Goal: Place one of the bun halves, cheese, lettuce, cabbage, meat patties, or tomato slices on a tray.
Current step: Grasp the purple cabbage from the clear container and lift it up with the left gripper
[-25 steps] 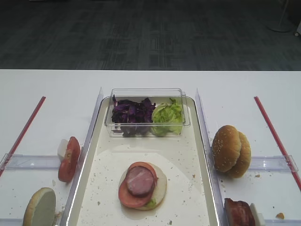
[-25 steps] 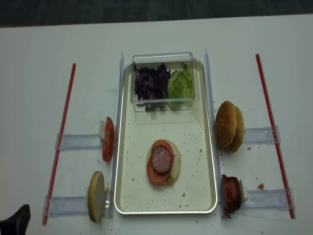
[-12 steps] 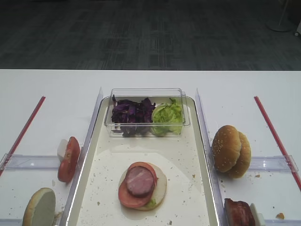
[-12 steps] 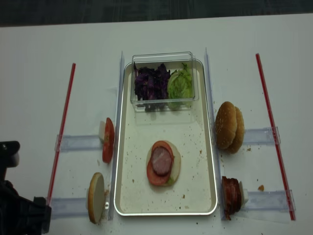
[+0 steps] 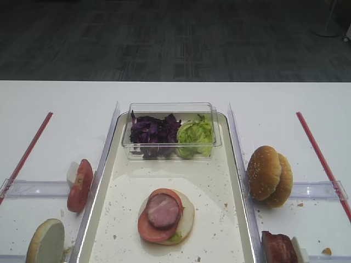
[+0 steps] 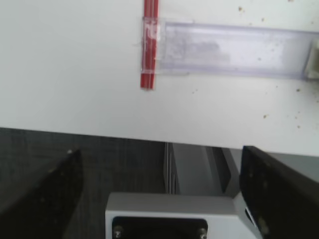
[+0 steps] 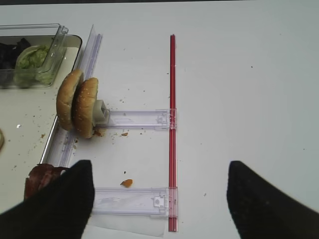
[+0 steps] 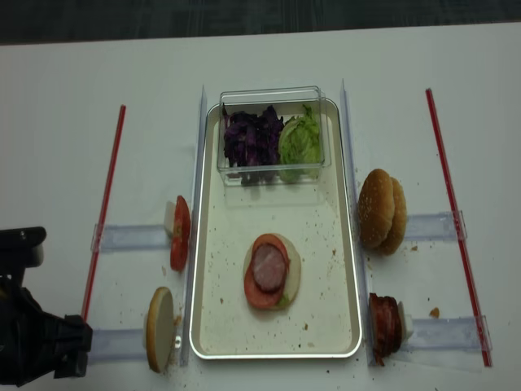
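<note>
Left wrist view: the left gripper (image 6: pixel 159 199) has its two dark fingers (image 6: pixel 40 199) spread wide at the lower corners, nothing between them, over the table edge below a red strip (image 6: pixel 150 45) and a clear holder (image 6: pixel 234 47). In the realsense high view this arm sits at lower left, beside the lone bun half (image 8: pixel 159 339).

The right gripper (image 7: pixel 159 199) is likewise open and empty, its fingers at the bottom of the right wrist view, with two bun halves (image 7: pixel 79 103) upper left of them.

At frame centre the tray (image 5: pixel 219 181) holds a stack: bun base, tomato slice (image 5: pixel 151 227), meat patty (image 5: pixel 164 211). At its far end a clear tub (image 5: pixel 171 109) contains cabbage (image 5: pixel 153 133) and lettuce (image 5: pixel 194 137). More tomato slices (image 5: pixel 80 185) stand left of the tray; meat patties (image 5: pixel 278 247) lower right.
</note>
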`<state>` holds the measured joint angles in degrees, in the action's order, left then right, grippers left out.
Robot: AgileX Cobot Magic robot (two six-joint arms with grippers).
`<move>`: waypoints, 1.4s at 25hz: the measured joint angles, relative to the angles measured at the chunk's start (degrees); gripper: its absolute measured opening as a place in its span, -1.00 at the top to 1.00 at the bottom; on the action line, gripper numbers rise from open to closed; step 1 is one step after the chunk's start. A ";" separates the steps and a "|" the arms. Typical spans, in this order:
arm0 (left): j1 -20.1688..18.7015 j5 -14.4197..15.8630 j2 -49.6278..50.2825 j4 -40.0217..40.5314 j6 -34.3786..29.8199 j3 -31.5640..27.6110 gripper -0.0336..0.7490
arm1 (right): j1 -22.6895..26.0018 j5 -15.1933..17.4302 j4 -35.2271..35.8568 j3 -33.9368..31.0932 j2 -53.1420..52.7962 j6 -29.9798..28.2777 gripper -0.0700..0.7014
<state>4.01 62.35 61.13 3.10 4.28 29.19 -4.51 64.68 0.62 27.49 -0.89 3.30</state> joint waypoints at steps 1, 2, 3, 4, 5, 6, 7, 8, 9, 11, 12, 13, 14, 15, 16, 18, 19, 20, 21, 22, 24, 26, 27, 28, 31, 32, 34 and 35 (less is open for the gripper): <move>0.00 -1.24 0.00 -0.18 0.14 0.00 -0.59 | 0.00 0.00 0.00 0.00 0.00 0.00 -0.66; 0.00 -2.33 0.31 -0.46 0.25 0.11 -0.59 | 0.00 0.00 0.00 0.00 0.00 0.00 -0.66; 0.00 -3.56 0.88 -0.50 0.35 0.54 -0.59 | 0.00 0.00 0.00 0.00 0.00 0.00 -0.66; 0.00 -4.64 1.88 -0.50 0.50 1.34 -0.59 | 0.00 0.00 0.00 0.00 0.00 0.00 -0.66; 0.00 -5.50 3.03 -0.50 0.62 2.44 -0.59 | 0.00 0.00 0.00 0.00 0.00 0.00 -0.66; 0.00 -6.03 4.79 -0.50 0.62 3.64 -0.59 | 0.00 0.00 0.00 0.00 0.00 0.00 -0.66; 0.00 -6.46 6.97 -0.50 0.62 5.41 -0.59 | 0.00 0.00 0.00 0.00 0.00 0.00 -0.66; 0.00 -6.87 9.49 -0.50 0.62 7.52 -0.59 | 0.00 0.00 0.00 0.00 0.00 0.00 -0.66; 0.00 -7.11 11.79 -0.50 0.62 9.48 -0.59 | 0.00 0.00 0.00 0.00 0.00 0.00 -0.66; 0.00 -7.61 17.82 -0.50 0.62 14.93 -0.59 | 0.00 0.00 0.00 0.00 0.00 0.00 -0.66; 0.00 -7.87 20.45 -0.50 0.62 17.99 -0.59 | 0.00 0.00 0.00 0.00 0.00 0.00 -0.66; 0.00 -7.88 23.62 -0.50 0.62 20.63 -0.59 | 0.00 0.00 0.00 0.00 0.00 0.00 -0.66; 0.00 -8.01 26.82 -0.50 0.62 23.93 -0.59 | 0.00 0.00 0.00 0.00 0.00 0.00 -0.66; 0.00 -8.01 29.97 -0.50 0.62 27.33 -0.59 | 0.00 0.00 0.00 0.00 0.00 0.00 -0.66; 0.00 -8.01 32.55 -0.50 0.50 30.18 -0.59 | 0.00 0.00 0.00 0.00 0.00 0.00 -0.66; 0.00 -7.28 38.55 -0.50 0.51 37.19 -0.59 | 0.00 0.00 0.00 0.00 0.00 0.00 -0.66; 0.00 -6.63 40.92 -0.50 0.30 40.63 -0.59 | 0.00 0.00 0.00 0.00 0.00 0.00 -0.66; 0.00 -6.00 43.58 -0.59 0.04 43.44 -0.59 | 0.00 0.00 0.00 0.00 0.00 0.00 -0.66; 0.00 -5.15 46.08 -0.86 -0.29 46.71 -0.59 | 0.00 0.00 0.00 0.00 0.00 0.00 -0.66; 0.00 -4.40 48.38 -1.48 -0.57 49.85 -0.59 | 0.00 0.00 0.00 0.00 0.00 0.00 -0.66; 0.00 -3.03 52.04 -3.10 -1.78 55.21 -0.59 | 0.00 0.00 0.00 0.00 0.00 0.00 -0.66; 0.00 -1.52 55.03 -4.77 -2.08 60.30 -0.59 | 0.00 0.00 0.00 0.00 0.00 0.00 -0.66; 0.00 -0.78 56.30 -5.28 -2.28 62.08 -0.59 | 0.00 0.00 0.00 0.00 0.00 0.00 -0.66; 0.00 -0.13 57.32 -5.39 -2.28 63.89 -0.59 | 0.00 0.00 0.00 0.00 0.00 0.00 -0.66; 0.00 1.13 58.65 -5.62 -2.51 66.70 -0.59 | 0.00 0.00 0.00 0.00 0.00 0.00 -0.66; 0.00 1.38 58.77 -5.75 -2.50 66.93 -0.59 | 0.00 0.00 0.00 0.00 0.00 0.00 -0.66; 0.00 1.93 58.77 -5.82 -2.50 67.06 -0.59 | 0.00 0.00 0.00 0.00 0.00 0.00 -0.66; 0.00 2.04 58.77 -5.82 -2.50 67.06 -0.59 | 0.00 0.00 0.00 0.00 0.00 0.00 -0.66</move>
<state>4.01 64.39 119.91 -2.72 1.78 96.25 -4.51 64.68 0.62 27.49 -0.89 3.30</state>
